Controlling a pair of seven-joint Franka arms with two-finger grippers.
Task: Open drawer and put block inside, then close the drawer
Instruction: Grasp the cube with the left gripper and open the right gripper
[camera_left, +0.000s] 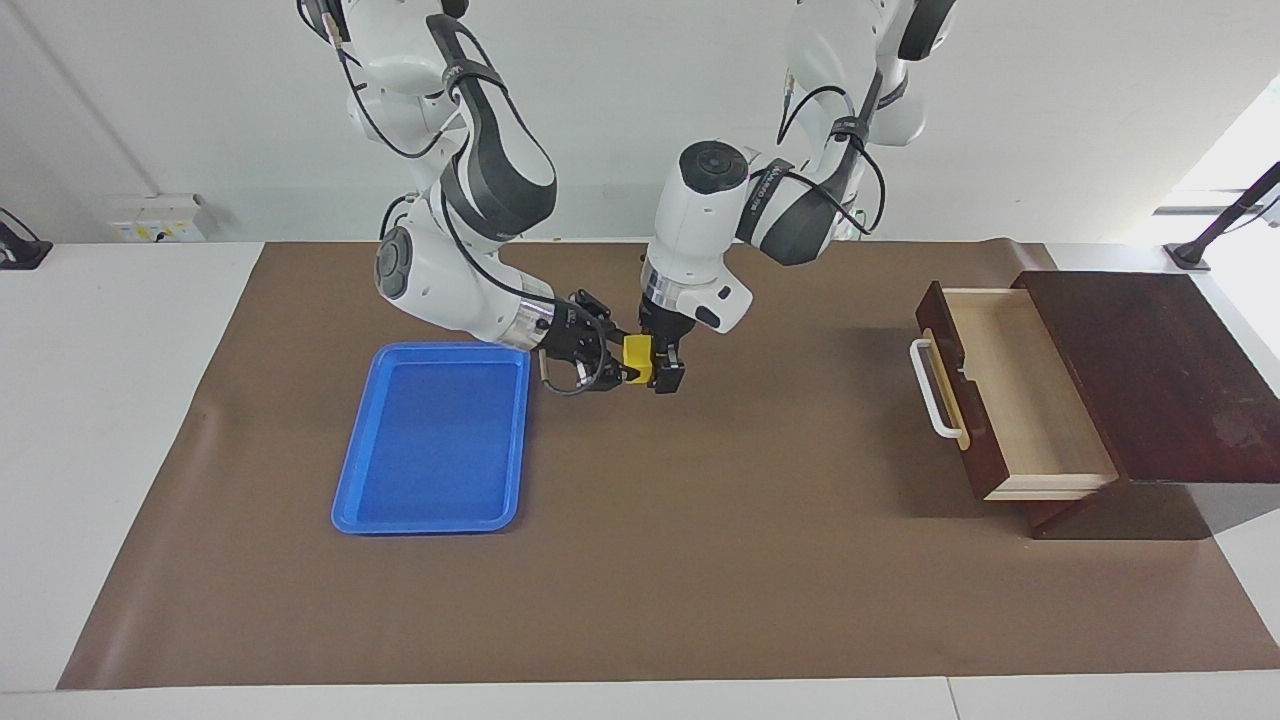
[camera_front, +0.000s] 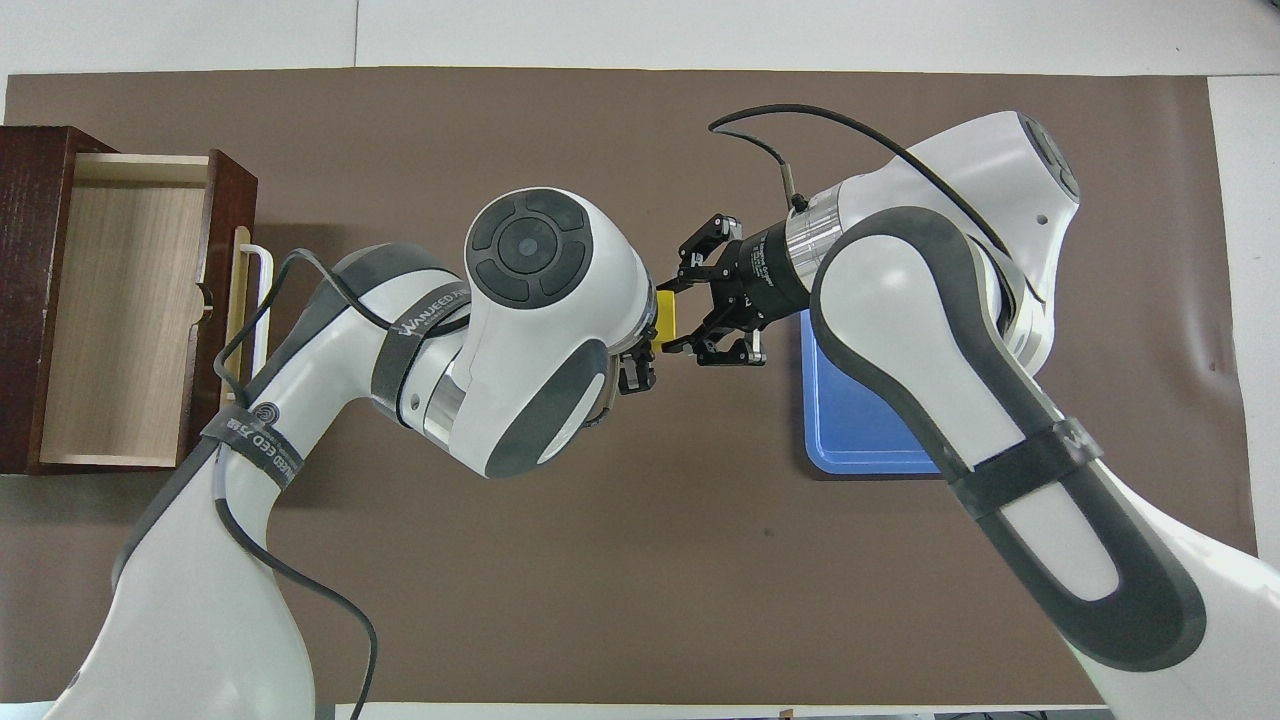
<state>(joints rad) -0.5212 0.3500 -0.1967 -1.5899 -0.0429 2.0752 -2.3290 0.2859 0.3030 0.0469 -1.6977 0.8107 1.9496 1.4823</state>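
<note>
Left claw (camera_left: 662, 366) and right claw (camera_left: 612, 368) both pinch the block (camera_left: 639, 359), held between them above the counter (camera_left: 700, 560) beside the blue tray (camera_left: 432, 436). Block looks rigid, light, flat-faced: likely safe to grip on opposite faces, each claw on a separate pair. Drawer (camera_left: 1010, 390) stands open, well apart from the claws, toward the left arm's end.

- White wall (camera_left: 620, 120).
- White table (camera_left: 120, 400) under a brown mat (camera_left: 700, 560).
- Socket box (camera_left: 160, 218) on the wall.
- Bright window (camera_left: 1235, 160).
</note>
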